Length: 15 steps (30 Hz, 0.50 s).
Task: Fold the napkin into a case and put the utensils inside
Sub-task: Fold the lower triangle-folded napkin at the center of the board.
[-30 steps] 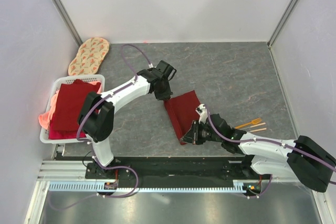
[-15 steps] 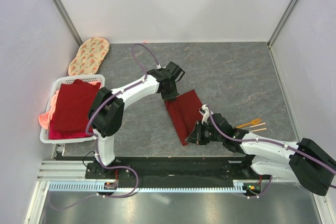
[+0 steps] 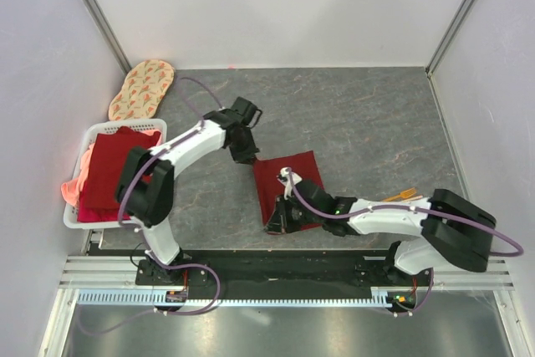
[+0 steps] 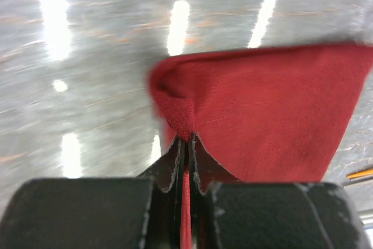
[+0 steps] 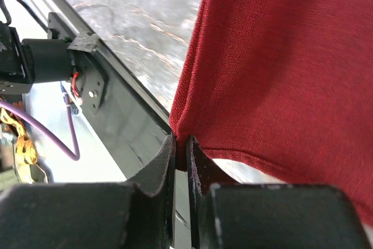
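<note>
oval patterned mat [image 3: 140, 88]: far-left corner | white basket [image 3: 96, 222]: left edge, holds red and pink cloths [image 3: 107, 175]

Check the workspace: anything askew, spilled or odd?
Nothing spilled or damaged. The napkin sits skewed to the table edges, pinched at two corners by the left gripper and right gripper. A salmon cloth droops over the basket rim.

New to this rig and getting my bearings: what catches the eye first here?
The dark red napkin dominates the table's centre, pinched at its far corner by the left gripper and at its near corner by the right gripper. The utensils lie to its right; a white basket of red cloths sits at the left edge.
</note>
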Each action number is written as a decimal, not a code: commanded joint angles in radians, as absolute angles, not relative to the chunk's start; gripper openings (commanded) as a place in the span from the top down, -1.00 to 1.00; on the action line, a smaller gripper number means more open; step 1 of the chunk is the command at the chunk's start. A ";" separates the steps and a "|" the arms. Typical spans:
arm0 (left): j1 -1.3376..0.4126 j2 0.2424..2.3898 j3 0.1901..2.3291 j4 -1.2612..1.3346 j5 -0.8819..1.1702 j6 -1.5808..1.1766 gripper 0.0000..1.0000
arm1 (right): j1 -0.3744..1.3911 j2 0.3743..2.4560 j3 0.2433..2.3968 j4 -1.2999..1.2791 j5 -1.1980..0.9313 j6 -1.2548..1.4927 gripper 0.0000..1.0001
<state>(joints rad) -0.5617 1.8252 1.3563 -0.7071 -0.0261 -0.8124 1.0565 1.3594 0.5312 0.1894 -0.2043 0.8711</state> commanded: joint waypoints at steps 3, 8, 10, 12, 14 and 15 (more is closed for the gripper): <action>-0.417 1.620 1.260 -0.554 -0.084 -0.727 0.96 | 1.160 1.494 0.640 0.225 -0.322 0.911 1.00; -0.426 1.586 1.236 -0.545 -0.058 -0.721 0.96 | 1.160 1.485 0.626 0.236 -0.304 0.919 1.00; -0.449 1.610 1.250 -0.537 -0.060 -0.732 0.96 | 1.161 1.471 0.600 0.238 -0.299 0.920 1.00; -0.477 1.641 1.279 -0.532 -0.066 -0.741 0.96 | 1.157 1.454 0.578 0.241 -0.292 0.931 1.00; -0.494 1.692 1.302 -0.532 -0.066 -0.747 0.96 | 1.152 1.436 0.537 0.256 -0.287 0.946 1.00; -0.509 1.709 1.327 -0.532 -0.071 -0.753 0.96 | 1.138 1.412 0.519 0.262 -0.285 0.954 1.00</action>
